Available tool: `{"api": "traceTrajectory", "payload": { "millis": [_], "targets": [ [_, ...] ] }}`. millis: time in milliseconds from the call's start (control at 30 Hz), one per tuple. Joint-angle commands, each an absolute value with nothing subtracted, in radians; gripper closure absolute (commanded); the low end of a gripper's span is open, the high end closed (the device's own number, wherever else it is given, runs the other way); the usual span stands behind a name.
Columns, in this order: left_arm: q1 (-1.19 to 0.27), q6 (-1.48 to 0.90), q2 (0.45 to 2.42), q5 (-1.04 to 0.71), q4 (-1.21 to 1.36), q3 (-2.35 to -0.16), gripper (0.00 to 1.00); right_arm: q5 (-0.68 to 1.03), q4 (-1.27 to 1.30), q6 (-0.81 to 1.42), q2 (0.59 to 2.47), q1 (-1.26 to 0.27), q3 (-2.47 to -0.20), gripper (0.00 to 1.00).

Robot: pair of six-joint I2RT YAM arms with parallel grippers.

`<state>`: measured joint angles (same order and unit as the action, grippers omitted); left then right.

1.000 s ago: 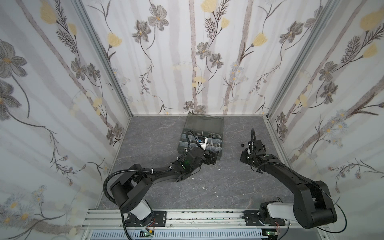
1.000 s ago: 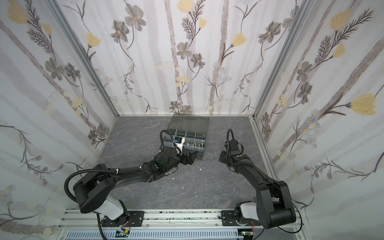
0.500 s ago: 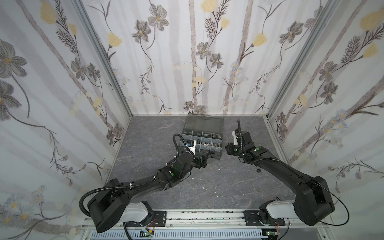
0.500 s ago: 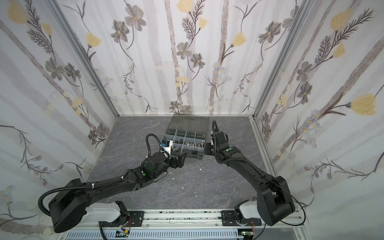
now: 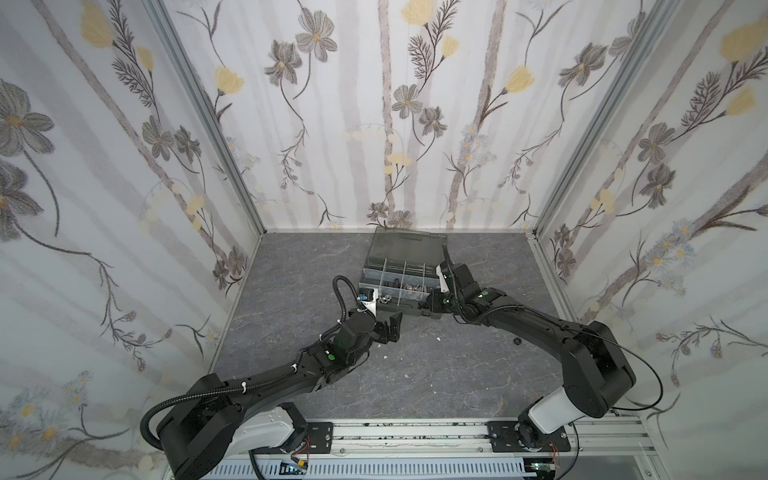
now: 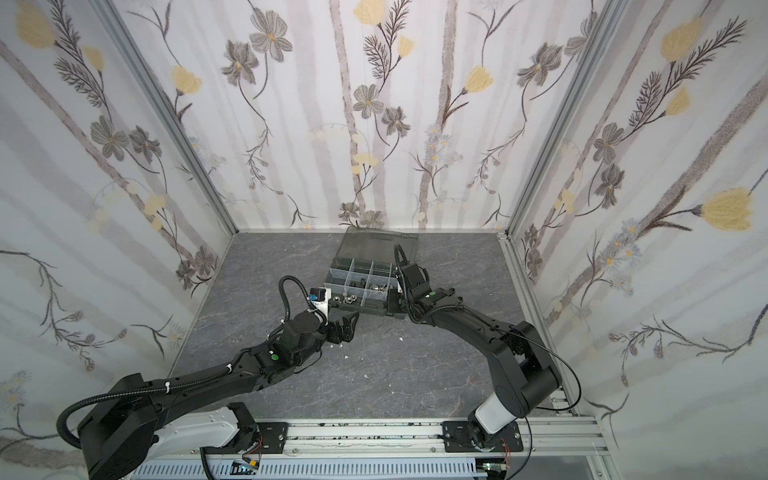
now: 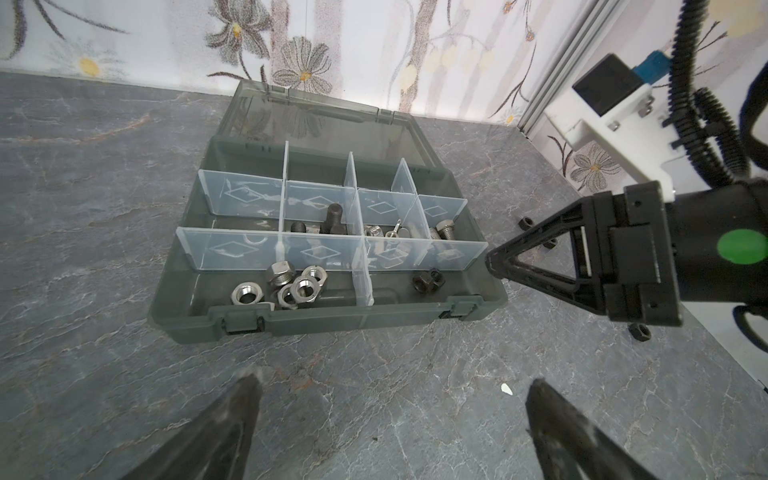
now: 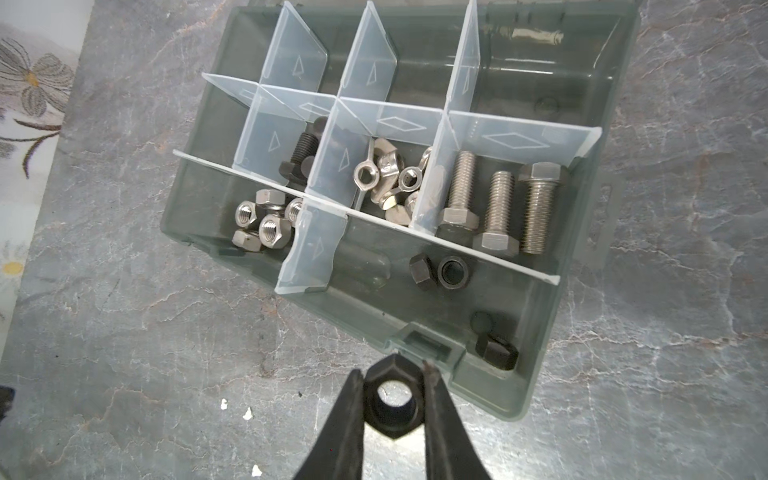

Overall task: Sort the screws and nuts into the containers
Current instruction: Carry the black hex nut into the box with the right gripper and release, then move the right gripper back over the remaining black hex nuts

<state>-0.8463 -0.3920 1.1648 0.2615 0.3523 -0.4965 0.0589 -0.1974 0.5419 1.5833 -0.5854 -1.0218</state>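
Your right gripper [image 5: 434, 301], just right of frame centre in a top view, pinches black nut [image 8: 390, 405] at organizer case [image 8: 540, 357] front rim. Your left gripper [image 7: 392, 399] gapes wide, empty. Risk: letting go here, nut clips rim, bounces onto table [image 5: 415, 374].

Left fingers [image 7: 226, 434] blurred, cut off at the edge, black screws [image 7: 333, 214] half hidden behind divider [image 7: 249, 249]

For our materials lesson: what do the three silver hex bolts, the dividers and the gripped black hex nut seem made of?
The silver hex bolts are likely bare steel: shiny, with glinting threads. The dividers look like thin translucent plastic: milky, and parts show through. The black hex nut in the right gripper is probably steel with a matte black coating; the finish hides the metal.
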Motion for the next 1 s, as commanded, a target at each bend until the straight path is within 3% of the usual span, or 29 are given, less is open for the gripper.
{"api": "traceTrajectory", "payload": {
  "millis": [0,233,667,967],
  "targets": [
    [-0.841,-0.407,1.152,0.280,0.337,-0.485,0.00,0.081,-0.148,0.557,1.621,-0.590,-1.037,0.75],
    [-0.835,-0.399,1.151,0.275,0.327,-0.488,0.00,0.085,-0.150,0.555,1.634,-0.590,-1.055,0.65],
    [-0.834,-0.382,1.192,0.229,0.325,-0.537,0.00,0.047,-0.194,0.524,1.546,-0.565,-1.044,0.61],
    [-0.834,-0.380,1.278,0.192,0.341,-0.601,0.00,0.040,-0.233,0.494,1.459,-0.469,-1.001,0.60]
  ]
}}
